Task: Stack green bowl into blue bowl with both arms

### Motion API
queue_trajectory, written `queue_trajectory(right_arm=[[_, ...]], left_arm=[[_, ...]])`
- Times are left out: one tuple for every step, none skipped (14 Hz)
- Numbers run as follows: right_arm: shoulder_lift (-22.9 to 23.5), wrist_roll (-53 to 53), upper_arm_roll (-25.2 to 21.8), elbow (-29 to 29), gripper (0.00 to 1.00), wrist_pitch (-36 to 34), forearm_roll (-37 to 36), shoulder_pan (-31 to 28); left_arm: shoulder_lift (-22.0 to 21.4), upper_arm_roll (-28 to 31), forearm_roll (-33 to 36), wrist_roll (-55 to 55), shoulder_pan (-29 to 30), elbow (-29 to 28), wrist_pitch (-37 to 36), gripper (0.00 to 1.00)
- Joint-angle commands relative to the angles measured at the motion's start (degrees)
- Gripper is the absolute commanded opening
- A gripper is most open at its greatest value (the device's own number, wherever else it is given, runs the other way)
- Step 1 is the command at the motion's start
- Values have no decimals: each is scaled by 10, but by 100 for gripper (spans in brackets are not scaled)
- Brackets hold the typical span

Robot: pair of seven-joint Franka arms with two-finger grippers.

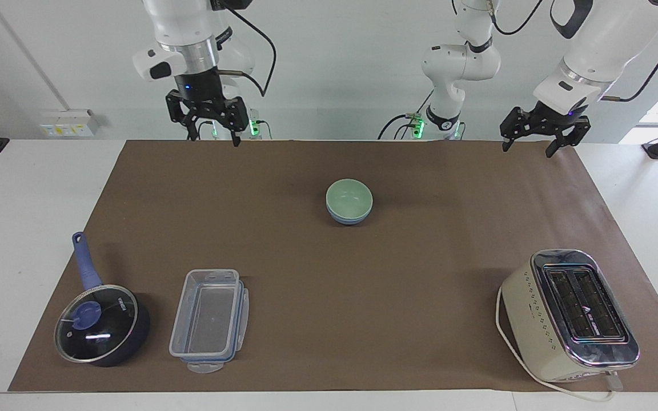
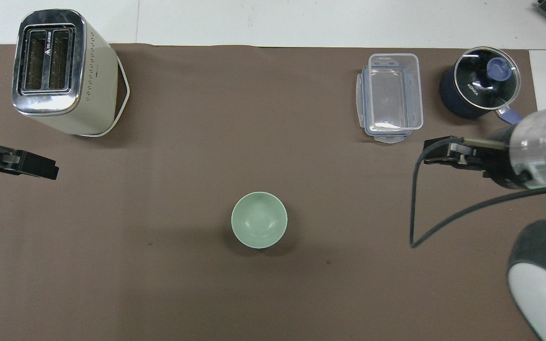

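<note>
Aloft, both claws spread, left claw (image 1: 539, 142), right claw (image 1: 213, 127)

green bowl (image 1: 349, 197) in blue bowl (image 1: 350, 218), mid-mat (image 1: 420, 274)

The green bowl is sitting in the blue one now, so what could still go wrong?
Probably not much. The green bowl sits in the blue bowl, alone in the middle of the mat, so any bump might slide or tip the stack. The right pincer is open and raised high over the mat; its loose cable hangs in a loop and could snag.
</note>
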Motion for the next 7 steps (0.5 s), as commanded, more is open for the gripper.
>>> queue_trajectory(right_arm=[[-8,3,-40,28,100,-38,-4,-6],[-13,3,-58,28,100,-41,-4,-6],[-15,0,-76,28,100,-49,-4,-6],[-15,-12,-93,27,100,-56,-3,-6],[-17,-34,-106,24,100,-59,3,-6],[-24,-56,-121,19,100,-60,8,-6],[-30,-72,-130,8,100,-59,8,-6]], left_arm=[[-7,-3,-5,1,5,-3,0,100],[-7,-3,-5,1,5,-3,-1,100],[-7,-3,-5,1,5,-5,0,100],[-7,-4,-5,1,5,-5,0,100],[-7,-3,-5,1,5,-5,0,100],[-7,-3,-5,1,5,-6,0,100],[-7,-3,-5,1,5,-6,1,100]])
